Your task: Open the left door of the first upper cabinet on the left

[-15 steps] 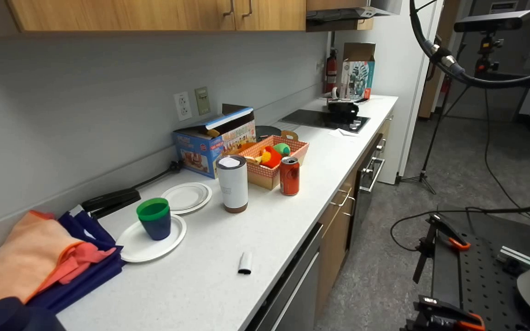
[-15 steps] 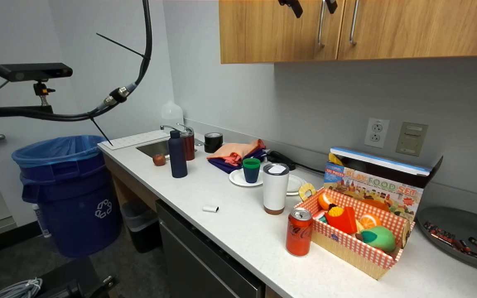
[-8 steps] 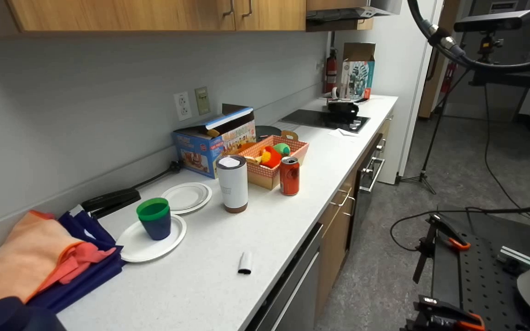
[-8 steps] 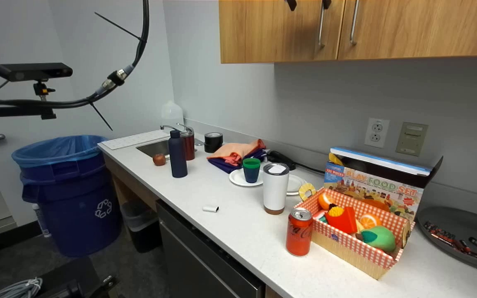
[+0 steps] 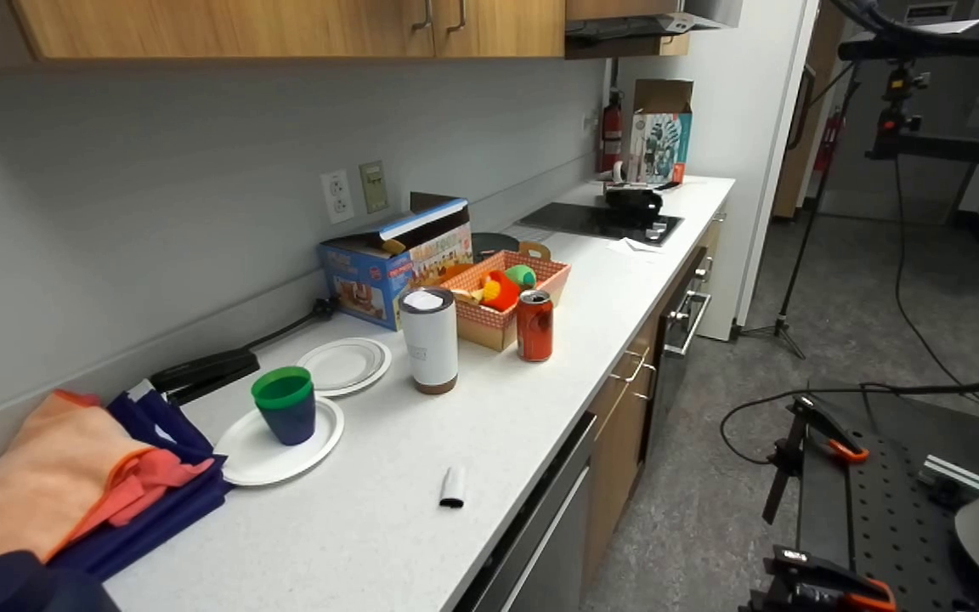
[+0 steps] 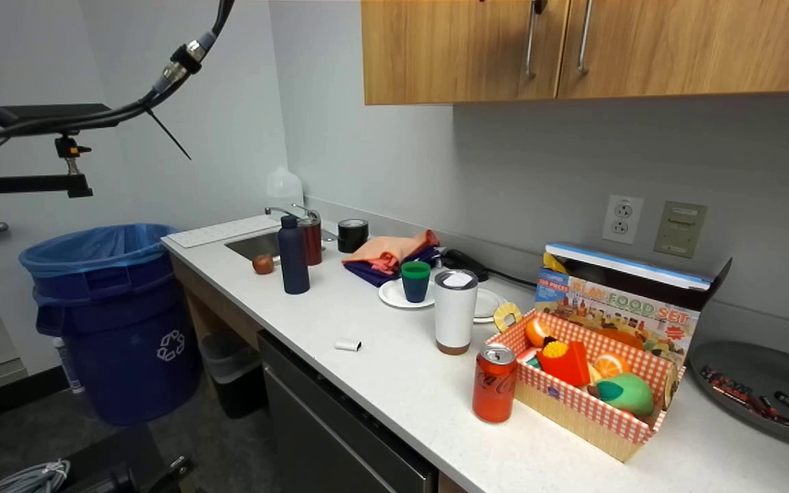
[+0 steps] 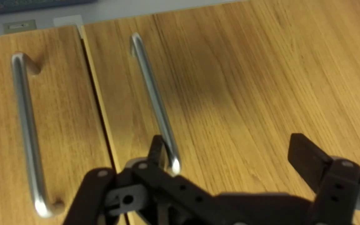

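Along the wall (image 6: 367, 150) runs the counter (image 6: 394, 363), visible in both exterior views. Above it hangs the light-brown wooden wall cabinet (image 6: 614, 51), its left door (image 6: 449, 58) closed. Below, on the counter, the Play Food Set box (image 6: 610, 305) stands behind a checkered basket (image 6: 572, 414). At the left door, the wrist view shows my pincer (image 7: 228, 143) spread wide; one end of that door's silver pull (image 7: 156, 93) appears between its fingers (image 7: 306, 160), just beside one; I cannot tell whether they touch.
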Controlling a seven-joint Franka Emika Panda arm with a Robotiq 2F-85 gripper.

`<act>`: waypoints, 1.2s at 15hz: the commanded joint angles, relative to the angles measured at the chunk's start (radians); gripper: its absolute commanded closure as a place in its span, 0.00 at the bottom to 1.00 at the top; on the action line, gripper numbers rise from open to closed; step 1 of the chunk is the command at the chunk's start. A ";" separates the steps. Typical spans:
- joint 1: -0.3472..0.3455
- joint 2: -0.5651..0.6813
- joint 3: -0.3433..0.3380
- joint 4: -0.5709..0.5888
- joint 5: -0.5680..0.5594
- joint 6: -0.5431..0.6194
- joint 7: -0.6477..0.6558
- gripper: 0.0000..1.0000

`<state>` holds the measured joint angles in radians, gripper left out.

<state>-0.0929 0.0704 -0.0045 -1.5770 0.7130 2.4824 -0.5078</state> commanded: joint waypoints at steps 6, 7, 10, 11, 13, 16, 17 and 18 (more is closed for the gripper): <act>-0.027 -0.004 -0.014 0.040 0.220 -0.294 -0.099 0.00; -0.027 -0.014 -0.016 0.033 0.232 -0.308 -0.116 0.00; -0.025 -0.056 -0.024 0.000 0.241 -0.352 -0.137 0.00; -0.024 -0.076 -0.027 -0.019 0.241 -0.363 -0.150 0.00; -0.021 -0.109 -0.034 -0.051 0.243 -0.384 -0.170 0.00; -0.014 -0.181 -0.047 -0.128 0.236 -0.412 -0.200 0.00; -0.012 -0.203 -0.053 -0.152 0.239 -0.423 -0.212 0.00; -0.010 -0.230 -0.060 -0.182 0.237 -0.437 -0.221 0.00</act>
<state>-0.1374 -0.0232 -0.0651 -1.6263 0.8972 2.1534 -0.7028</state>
